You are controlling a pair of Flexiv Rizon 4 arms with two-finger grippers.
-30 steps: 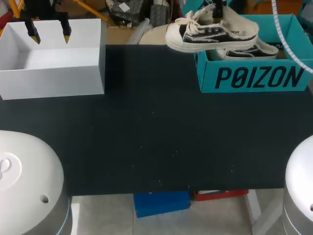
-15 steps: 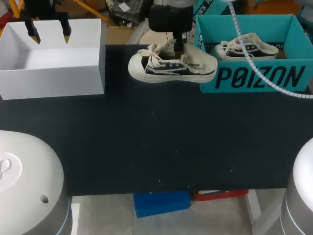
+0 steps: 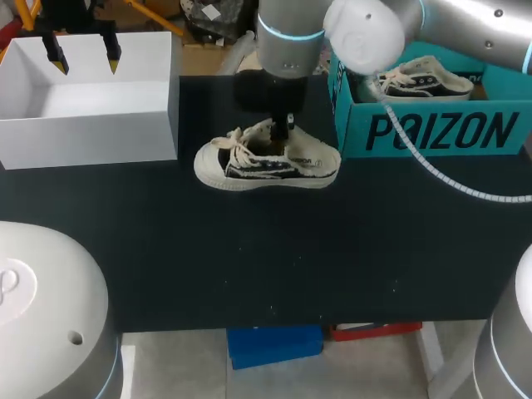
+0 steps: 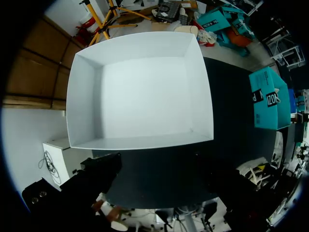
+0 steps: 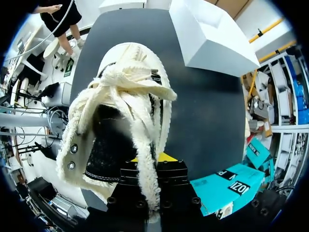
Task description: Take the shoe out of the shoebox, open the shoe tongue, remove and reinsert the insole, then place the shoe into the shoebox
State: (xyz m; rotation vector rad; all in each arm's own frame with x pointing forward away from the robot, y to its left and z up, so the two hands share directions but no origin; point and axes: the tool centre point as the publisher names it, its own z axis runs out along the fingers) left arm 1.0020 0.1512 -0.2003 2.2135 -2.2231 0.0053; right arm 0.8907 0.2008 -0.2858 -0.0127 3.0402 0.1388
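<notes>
Right fingers (image 5: 163, 157) clamped on the shoe (image 3: 266, 162) at its collar. That arm comes in from the far right, and the shoe is low over the black table (image 3: 249, 249), beside the teal shoebox (image 3: 432, 133). Left gripper (image 3: 83, 54) hangs spread above the white box (image 3: 91, 108). Right wrist view shows the laces (image 5: 118, 79) up close; head view shows a second shoe (image 3: 420, 79) in the shoebox.

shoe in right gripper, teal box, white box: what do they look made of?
Shoe: dark canvas-like upper, fuzzy cream fleece-like trim, off-white matte sole, probably rubber. Teal box: matte printed cardboard, going by its thin folded walls. White box: thin flat matte walls, likely cardboard too.
</notes>
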